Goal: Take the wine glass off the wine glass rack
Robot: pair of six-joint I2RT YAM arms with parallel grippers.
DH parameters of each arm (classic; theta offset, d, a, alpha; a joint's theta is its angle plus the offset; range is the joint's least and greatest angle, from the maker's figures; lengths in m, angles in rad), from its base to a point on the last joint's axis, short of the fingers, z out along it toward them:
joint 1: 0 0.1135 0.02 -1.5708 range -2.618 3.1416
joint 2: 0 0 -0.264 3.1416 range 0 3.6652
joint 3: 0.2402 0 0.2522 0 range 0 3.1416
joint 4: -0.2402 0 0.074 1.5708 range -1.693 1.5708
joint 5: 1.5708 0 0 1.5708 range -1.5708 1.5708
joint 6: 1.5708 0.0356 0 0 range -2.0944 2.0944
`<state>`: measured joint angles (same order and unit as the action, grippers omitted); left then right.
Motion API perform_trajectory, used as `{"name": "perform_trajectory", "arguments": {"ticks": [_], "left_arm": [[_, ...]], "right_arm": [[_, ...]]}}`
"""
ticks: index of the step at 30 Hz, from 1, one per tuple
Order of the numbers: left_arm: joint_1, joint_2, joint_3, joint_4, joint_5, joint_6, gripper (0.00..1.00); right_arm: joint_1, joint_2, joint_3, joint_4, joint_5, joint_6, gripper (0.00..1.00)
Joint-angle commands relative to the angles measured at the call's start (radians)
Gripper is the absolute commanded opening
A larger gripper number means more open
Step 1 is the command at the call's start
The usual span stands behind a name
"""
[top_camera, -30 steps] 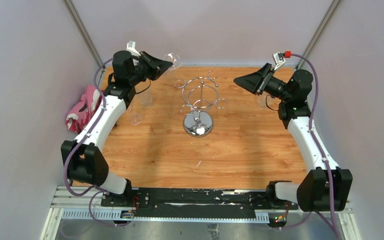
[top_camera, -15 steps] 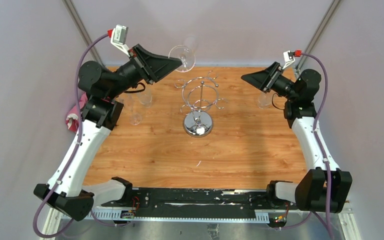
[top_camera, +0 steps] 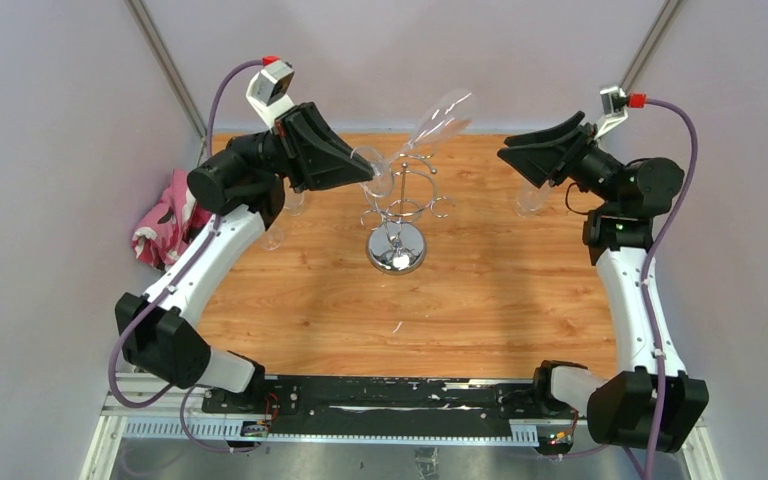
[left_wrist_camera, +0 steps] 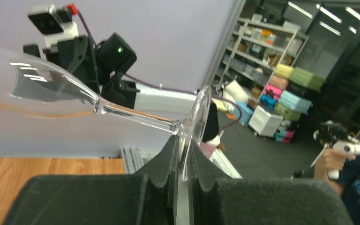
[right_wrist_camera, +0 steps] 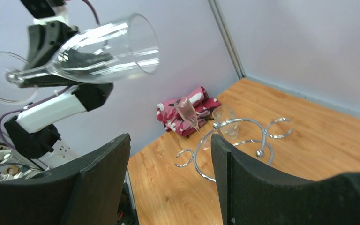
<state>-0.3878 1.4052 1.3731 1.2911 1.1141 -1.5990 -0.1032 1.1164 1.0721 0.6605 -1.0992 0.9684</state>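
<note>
The wine glass (top_camera: 430,125) is clear and hangs in the air, tilted, above the back of the wine glass rack (top_camera: 401,196). The chrome rack stands mid-table on its round mirror base (top_camera: 396,248). My left gripper (top_camera: 368,172) is shut on the glass's round foot. In the left wrist view the foot (left_wrist_camera: 194,117) is pinched edge-on in my left gripper (left_wrist_camera: 186,145), with the bowl (left_wrist_camera: 37,89) out to the left. My right gripper (top_camera: 508,153) is open and empty, right of the rack. The right wrist view shows my right gripper (right_wrist_camera: 168,140), the held glass (right_wrist_camera: 103,47) and the rack (right_wrist_camera: 236,140).
Other clear glasses stand on the wooden table left of the rack (top_camera: 272,236) and one at the right (top_camera: 530,196). A pink patterned cloth (top_camera: 165,222) lies at the left edge. Grey walls close in at back and sides.
My left arm has swung the glass from the back left toward the centre, now tilted over the rack. My right gripper has risen and drawn a little to the right.
</note>
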Motion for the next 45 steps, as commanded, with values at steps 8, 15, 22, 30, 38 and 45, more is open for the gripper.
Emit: {"name": "perform_trajectory", "arguments": {"ticks": [8, 15, 22, 30, 38, 45], "left_arm": [[0.000, -0.095, -0.112, 0.279, 0.124, 0.044, 0.00], [-0.002, -0.067, -0.115, 0.278, 0.105, 0.042, 0.00], [-0.005, -0.032, -0.101, 0.280, 0.092, 0.037, 0.00], [-0.005, 0.001, -0.082, 0.281, 0.089, 0.024, 0.00], [-0.005, 0.005, -0.079, 0.280, 0.084, 0.015, 0.00], [-0.005, 0.001, -0.085, 0.281, 0.084, 0.014, 0.00]], "right_arm": [[-0.013, 0.025, 0.072, 0.449, -0.054, 0.269, 0.68], [0.011, 0.186, 0.182, 0.719, -0.029, 0.524, 0.68], [0.145, 0.307, 0.323, 0.800, -0.038, 0.642, 0.68], [0.276, 0.319, 0.329, 0.657, -0.075, 0.522, 0.68], [0.288, 0.283, 0.265, 0.509, -0.090, 0.381, 0.68], [0.292, 0.287, 0.257, 0.554, -0.088, 0.405, 0.67]]}}
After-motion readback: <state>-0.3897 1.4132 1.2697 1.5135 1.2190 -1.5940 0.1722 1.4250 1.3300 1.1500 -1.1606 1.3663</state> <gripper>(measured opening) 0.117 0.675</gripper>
